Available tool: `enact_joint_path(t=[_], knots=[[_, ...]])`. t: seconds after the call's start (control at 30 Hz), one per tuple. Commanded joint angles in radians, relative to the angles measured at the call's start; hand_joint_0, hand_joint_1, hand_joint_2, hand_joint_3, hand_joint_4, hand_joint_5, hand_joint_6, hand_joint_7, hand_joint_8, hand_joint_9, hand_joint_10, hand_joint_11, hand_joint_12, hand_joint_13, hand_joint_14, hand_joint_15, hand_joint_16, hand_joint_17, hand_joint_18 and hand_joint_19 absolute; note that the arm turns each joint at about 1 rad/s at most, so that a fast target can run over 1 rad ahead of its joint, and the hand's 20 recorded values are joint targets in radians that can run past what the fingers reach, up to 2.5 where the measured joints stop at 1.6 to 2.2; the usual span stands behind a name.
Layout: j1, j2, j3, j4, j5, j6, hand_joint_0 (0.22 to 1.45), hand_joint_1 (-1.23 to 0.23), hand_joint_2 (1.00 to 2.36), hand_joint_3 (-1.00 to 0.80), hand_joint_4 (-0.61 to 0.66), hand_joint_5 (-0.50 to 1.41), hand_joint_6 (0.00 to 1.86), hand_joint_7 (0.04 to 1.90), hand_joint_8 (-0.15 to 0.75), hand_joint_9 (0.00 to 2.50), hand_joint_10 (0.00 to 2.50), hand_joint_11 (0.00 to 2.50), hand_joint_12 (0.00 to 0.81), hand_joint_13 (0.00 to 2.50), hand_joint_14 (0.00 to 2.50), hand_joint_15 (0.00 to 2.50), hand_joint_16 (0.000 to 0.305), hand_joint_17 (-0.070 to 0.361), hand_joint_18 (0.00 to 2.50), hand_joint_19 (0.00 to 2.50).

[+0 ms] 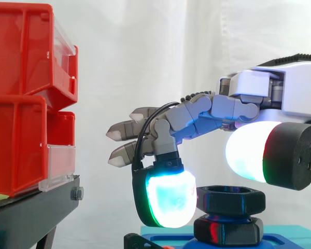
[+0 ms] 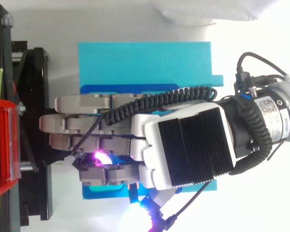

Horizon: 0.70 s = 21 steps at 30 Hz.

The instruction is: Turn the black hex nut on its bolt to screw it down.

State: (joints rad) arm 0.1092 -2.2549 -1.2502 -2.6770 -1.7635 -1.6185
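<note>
The black hex nut (image 1: pixel 230 199) sits on its bolt above a second black hex piece (image 1: pixel 228 231), on a blue base (image 1: pixel 293 234). My hand (image 1: pixel 256 87) reaches in from the right, just above the nut. One finger bends down, and its cyan-glowing pad (image 1: pixel 166 199) rests against the nut's left side. The thumb's white-glowing pad (image 1: pixel 247 151) hangs a little above the nut's right edge, apart from it. The other fingers point straight left. In the top view the hand (image 2: pixel 183 145) covers the nut, over the blue base (image 2: pixel 145 63).
Red bins (image 1: pixel 20 104) are stacked on a black stand (image 1: pixel 39 207) at the left, a short gap from my outstretched fingertips. The red bin (image 2: pixel 2 145) and black stand (image 2: pixel 36 121) lie along the top view's left edge.
</note>
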Motion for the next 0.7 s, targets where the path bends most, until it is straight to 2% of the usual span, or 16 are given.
enact_joint_path(t=[0.0, 0.33, 0.67], knots=[[0.0, 0.0, 0.0, -0.001, -0.002, 0.0, 0.44, -0.17, 1.0, -0.5, 0.22, -0.13, 0.71, 1.19, 0.253, 0.48, 0.0, 0.02, 0.314, 0.24, 0.0, 0.0, 0.053, 0.12, 0.05, 0.0], [-0.002, 0.0, 0.0, 0.0, -0.004, 0.0, 0.44, -0.17, 1.0, -0.5, 0.2, -0.13, 0.75, 1.15, 0.259, 0.52, 0.0, 0.05, 0.309, 0.25, 0.0, 0.0, 0.053, 0.119, 0.05, 0.0], [-0.016, 0.0, 0.0, 0.002, -0.01, -0.001, 0.44, -0.18, 1.0, -0.5, 0.23, -0.13, 0.77, 1.14, 0.262, 0.55, 0.0, 0.06, 0.307, 0.27, 0.0, 0.0, 0.053, 0.119, 0.06, 0.0]])
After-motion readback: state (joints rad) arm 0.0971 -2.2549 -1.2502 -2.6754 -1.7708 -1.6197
